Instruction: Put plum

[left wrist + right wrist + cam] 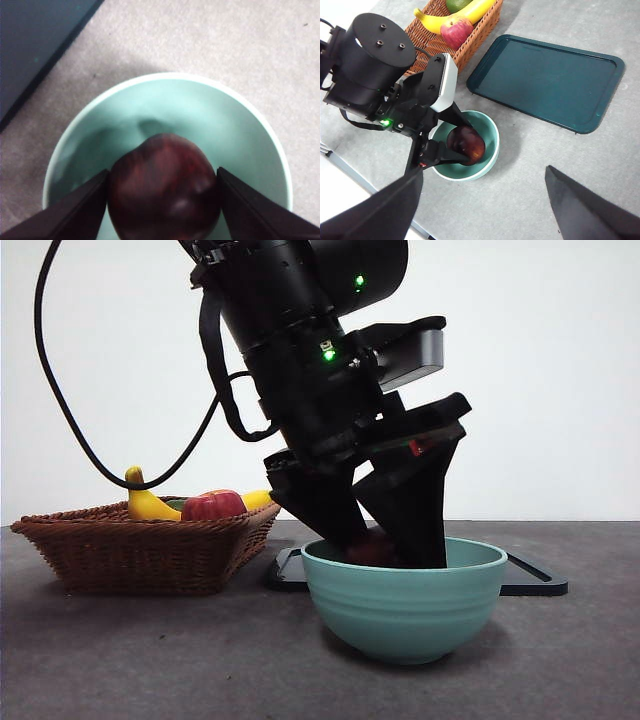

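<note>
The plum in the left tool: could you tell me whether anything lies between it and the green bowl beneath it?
Nothing visible: the left tool is letting go of the plum in the bowl's bare interior.

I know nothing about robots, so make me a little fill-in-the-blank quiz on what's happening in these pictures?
1. The left end effector is letting go of the plum in a pale green ____.
2. In the wicker basket, the yellow fruit is a ____.
3. Behind the bowl lies a dark, flat ____.
4. The right end effector hangs above the table with its jaws ____.

Missing words: bowl; banana; tray; open
</note>
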Tool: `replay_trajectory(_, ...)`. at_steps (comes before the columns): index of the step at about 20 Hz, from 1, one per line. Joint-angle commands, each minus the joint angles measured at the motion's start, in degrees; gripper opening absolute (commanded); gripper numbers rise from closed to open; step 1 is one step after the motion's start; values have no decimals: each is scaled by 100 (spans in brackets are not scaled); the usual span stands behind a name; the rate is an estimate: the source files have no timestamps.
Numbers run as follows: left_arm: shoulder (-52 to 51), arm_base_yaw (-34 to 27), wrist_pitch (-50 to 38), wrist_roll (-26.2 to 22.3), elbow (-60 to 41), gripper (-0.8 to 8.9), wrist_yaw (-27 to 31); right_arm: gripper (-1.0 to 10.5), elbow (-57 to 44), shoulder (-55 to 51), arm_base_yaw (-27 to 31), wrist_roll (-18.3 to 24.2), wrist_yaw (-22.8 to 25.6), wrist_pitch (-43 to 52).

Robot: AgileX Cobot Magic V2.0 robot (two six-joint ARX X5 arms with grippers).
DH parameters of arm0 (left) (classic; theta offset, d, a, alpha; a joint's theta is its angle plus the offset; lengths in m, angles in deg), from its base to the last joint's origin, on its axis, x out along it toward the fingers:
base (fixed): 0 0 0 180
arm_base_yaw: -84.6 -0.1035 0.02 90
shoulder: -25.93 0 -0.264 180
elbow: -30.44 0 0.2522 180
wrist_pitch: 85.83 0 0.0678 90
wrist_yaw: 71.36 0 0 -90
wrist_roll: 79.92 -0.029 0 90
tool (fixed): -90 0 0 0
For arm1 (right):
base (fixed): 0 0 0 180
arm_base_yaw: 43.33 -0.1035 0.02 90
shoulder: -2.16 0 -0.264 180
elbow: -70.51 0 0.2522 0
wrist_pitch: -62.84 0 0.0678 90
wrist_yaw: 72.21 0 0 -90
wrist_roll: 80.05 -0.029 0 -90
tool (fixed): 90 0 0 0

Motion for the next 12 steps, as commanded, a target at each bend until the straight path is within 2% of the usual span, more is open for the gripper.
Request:
replay_trajectory(1,114,59,-28,-87,125,348,2,391,116,37,-24,-17,-7,42)
replay_trajectory(7,11,52,24,55,133,347,2,391,116,37,-24,-17,-7,39)
replay_trajectory(12,-929,-133,83,195,136,347,42,391,116,39,-24,-17,-7,39)
